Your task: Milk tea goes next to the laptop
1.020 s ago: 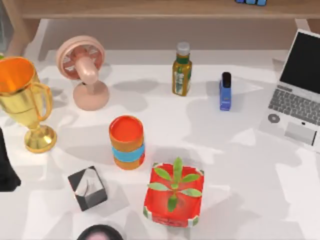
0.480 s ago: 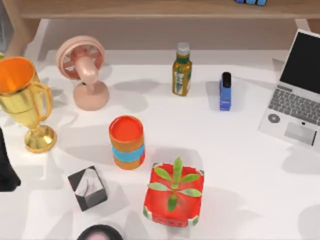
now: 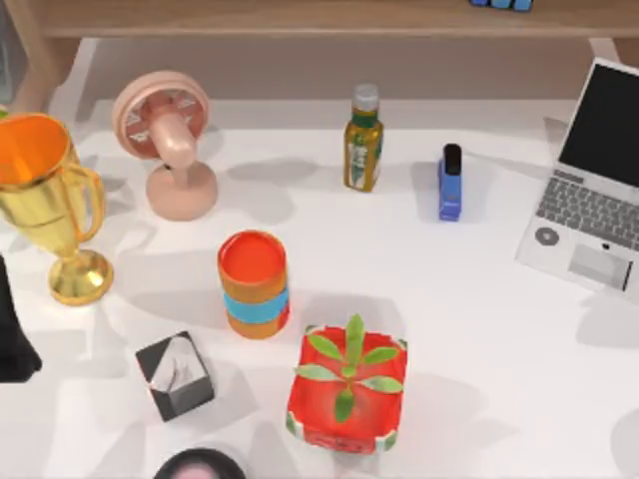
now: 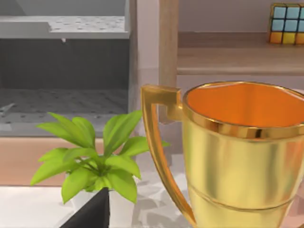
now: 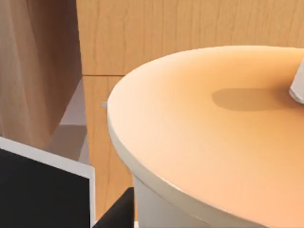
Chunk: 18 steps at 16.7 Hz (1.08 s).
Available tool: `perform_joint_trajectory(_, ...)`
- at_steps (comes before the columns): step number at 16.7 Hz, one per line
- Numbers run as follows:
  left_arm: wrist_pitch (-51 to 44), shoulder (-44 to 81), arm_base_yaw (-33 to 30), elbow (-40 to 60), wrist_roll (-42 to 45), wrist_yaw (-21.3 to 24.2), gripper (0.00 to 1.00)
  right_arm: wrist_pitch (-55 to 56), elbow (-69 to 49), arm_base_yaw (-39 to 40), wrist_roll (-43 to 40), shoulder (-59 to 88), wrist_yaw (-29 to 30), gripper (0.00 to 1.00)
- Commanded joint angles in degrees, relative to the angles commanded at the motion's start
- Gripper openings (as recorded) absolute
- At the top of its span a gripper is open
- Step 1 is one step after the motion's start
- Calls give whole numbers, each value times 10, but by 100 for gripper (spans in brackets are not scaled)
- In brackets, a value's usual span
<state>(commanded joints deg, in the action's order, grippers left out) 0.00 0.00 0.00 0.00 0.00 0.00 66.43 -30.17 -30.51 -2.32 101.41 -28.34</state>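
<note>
The milk tea's orange-tan domed lid [image 5: 213,137] looms very close in the right wrist view, with a bit of white straw [image 5: 298,85] at the picture's edge and the pale cup wall [image 5: 156,209] below the rim. My right gripper is close up at the cup. Beside the cup in that view is the laptop's black screen [image 5: 38,190]. From above, the silver-white laptop [image 3: 594,205] stands open at the table's right edge. My left arm [image 3: 12,339] rests at the table's left edge, near a gold trophy [image 4: 237,152].
An orange can with a blue band [image 3: 254,284] stands mid-table. Around it are a red planter [image 3: 346,389], a small black box [image 3: 175,374], a pink fan [image 3: 168,140], a green-labelled bottle [image 3: 363,140] and a blue stapler [image 3: 450,185]. A wooden shelf [image 3: 300,18] runs along the back.
The patchy shadows on the table's right half have drawn off toward the right edge. Nothing on the table has moved, and the left arm is still.
</note>
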Motion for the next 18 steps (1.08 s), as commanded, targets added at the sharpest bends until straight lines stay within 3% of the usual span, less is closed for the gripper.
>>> perform_joint_trajectory(9, 0, 0, 0, 0, 0, 0, 100, 62, 41, -35, -1, -8, -23, 0)
perform_joint_trajectory(18, 0, 0, 0, 0, 0, 0, 100, 98, 8, -7, -3, 74, -4, 0)
